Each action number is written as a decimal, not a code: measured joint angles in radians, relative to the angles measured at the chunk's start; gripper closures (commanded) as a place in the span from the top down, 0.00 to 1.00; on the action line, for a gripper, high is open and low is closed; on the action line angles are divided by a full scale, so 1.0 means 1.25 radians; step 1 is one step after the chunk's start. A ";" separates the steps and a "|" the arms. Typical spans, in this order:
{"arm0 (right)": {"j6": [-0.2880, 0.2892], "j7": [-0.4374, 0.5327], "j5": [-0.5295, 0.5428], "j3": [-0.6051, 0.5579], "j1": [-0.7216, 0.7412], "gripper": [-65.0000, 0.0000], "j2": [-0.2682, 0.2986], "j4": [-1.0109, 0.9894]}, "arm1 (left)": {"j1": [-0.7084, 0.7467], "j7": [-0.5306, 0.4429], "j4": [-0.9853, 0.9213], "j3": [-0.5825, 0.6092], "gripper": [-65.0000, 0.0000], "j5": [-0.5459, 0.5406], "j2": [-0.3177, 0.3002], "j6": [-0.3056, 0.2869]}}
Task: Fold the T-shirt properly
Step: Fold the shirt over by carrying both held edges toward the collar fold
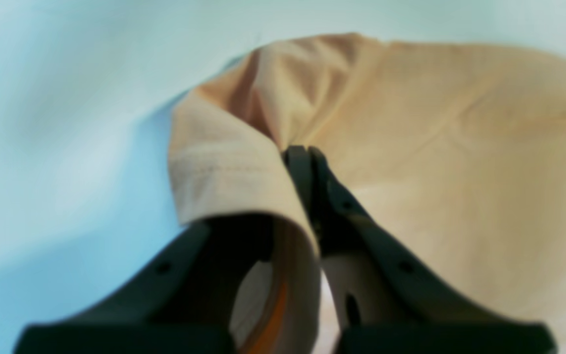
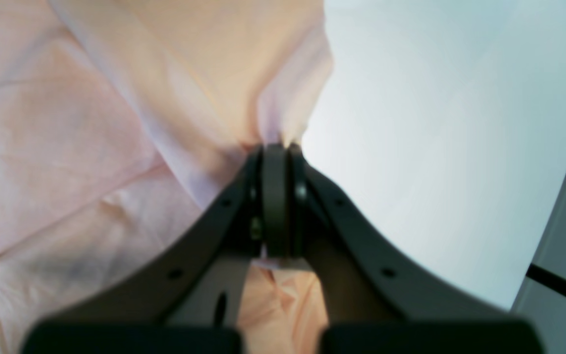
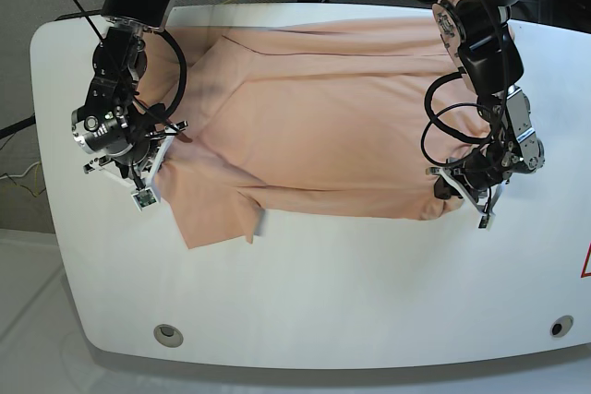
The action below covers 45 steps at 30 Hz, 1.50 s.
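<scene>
A peach T-shirt lies spread across a white table; the left gripper pinches its hem corner, while the right gripper clamps fabric at the opposite edge.

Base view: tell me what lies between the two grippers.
In the base view, only the T-shirt spans the stretch from the right gripper to the left gripper; each is shut on its cloth.

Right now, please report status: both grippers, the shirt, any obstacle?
Left gripper and right gripper shut on peach cotton T-shirt. Shirt spread on white table. No obstacle seen.
</scene>
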 measured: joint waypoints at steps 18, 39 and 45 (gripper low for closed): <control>0.000 0.000 0.006 0.000 0.005 0.00 -0.001 0.000 | 0.005 0.023 0.127 0.076 0.05 0.011 -0.022 0.000; 0.002 -0.001 0.010 -0.001 0.028 0.00 -0.036 0.036 | 0.024 0.040 0.277 0.131 0.05 0.021 -0.049 0.002; 0.002 -0.004 0.006 0.001 0.028 0.00 -0.036 0.043 | 0.083 0.035 0.406 0.151 0.05 0.010 -0.043 -0.005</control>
